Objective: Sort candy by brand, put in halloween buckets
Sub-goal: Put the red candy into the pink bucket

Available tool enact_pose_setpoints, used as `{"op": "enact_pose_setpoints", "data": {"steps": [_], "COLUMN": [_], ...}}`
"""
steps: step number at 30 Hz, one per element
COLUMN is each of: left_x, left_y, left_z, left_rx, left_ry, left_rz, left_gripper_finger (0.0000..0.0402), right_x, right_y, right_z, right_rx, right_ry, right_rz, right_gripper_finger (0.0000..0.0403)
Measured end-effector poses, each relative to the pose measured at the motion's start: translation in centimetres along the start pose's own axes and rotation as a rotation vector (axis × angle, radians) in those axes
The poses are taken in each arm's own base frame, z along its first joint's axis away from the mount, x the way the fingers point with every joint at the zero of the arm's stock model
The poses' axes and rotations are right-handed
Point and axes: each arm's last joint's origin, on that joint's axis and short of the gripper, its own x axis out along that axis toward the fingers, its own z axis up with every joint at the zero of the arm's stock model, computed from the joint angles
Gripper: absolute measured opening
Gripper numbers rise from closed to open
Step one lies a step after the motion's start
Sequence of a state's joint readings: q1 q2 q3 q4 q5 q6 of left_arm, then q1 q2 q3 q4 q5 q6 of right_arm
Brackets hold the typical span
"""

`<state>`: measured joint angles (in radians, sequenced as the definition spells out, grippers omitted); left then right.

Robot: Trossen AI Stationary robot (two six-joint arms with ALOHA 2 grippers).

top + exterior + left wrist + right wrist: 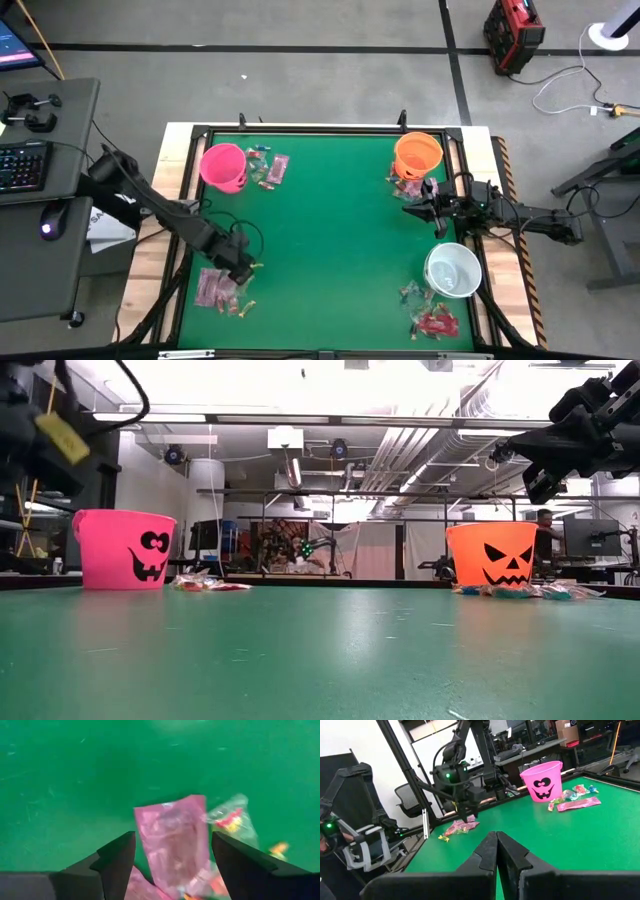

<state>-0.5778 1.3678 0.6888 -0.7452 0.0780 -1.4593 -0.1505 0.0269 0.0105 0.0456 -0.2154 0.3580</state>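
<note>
Left gripper (172,865) spread wide straight above a pink wrapper (174,845) in the candy pile (218,288) at the table's near-left corner, probably lining up a pick. Right gripper (497,851) pressed together and empty, waiting above the mat between the orange bucket (418,153) and white bucket (452,270). Pink bucket (223,166) at the far left, more sweets beside each pail, none visibly sorted.

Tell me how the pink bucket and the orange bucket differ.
The pink bucket stands at the table's far left corner, the orange bucket at the far right. In the low view the pink bucket's black face has a round eye and crooked grin, while the orange bucket's has slanted eyes and jagged teeth. Both stand upright, similar in size, with candy beside them.
</note>
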Motion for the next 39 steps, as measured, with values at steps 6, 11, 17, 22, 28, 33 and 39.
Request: {"op": "enact_pose_setpoints", "data": {"steps": [6,11,17,22,28,33,39], "left_x": [2.4,3.2,1.9,-0.3,-5.2,-10.9,-17.5], "left_y": [-0.9,-1.0,-1.1,-1.0,0.1,1.2,4.1], "left_z": [0.1,0.2,0.6,1.1,2.5,4.4,7.3], "left_rx": [-0.024,-0.039,0.006,0.011,-0.02,-0.017,-0.004], "left_ry": [0.004,0.005,-0.083,-0.147,-0.318,-0.555,-0.876], "left_rz": [0.055,0.119,0.115,0.016,-0.171,-0.31,-0.173], "left_gripper_finger": [0.0253,0.024,0.0092,0.0017,0.0002,0.0,0.0], "right_x": [0.0,0.0,0.0,0.0,0.0,0.0,0.0], "right_y": [0.0,0.0,0.0,0.0,0.0,0.0,0.0], "right_z": [0.0,0.0,0.0,0.0,0.0,0.0,0.0], "right_rx": [0.0,0.0,0.0,0.0,0.0,0.0,0.0], "right_ry": [0.0,-0.001,0.0,0.0,0.0,0.0,0.0], "right_rz": [0.0,0.0,0.0,0.0,0.0,0.0,-0.001], "right_gripper_finger": [0.0,0.0,0.0,0.0,0.0,0.0,0.0]}}
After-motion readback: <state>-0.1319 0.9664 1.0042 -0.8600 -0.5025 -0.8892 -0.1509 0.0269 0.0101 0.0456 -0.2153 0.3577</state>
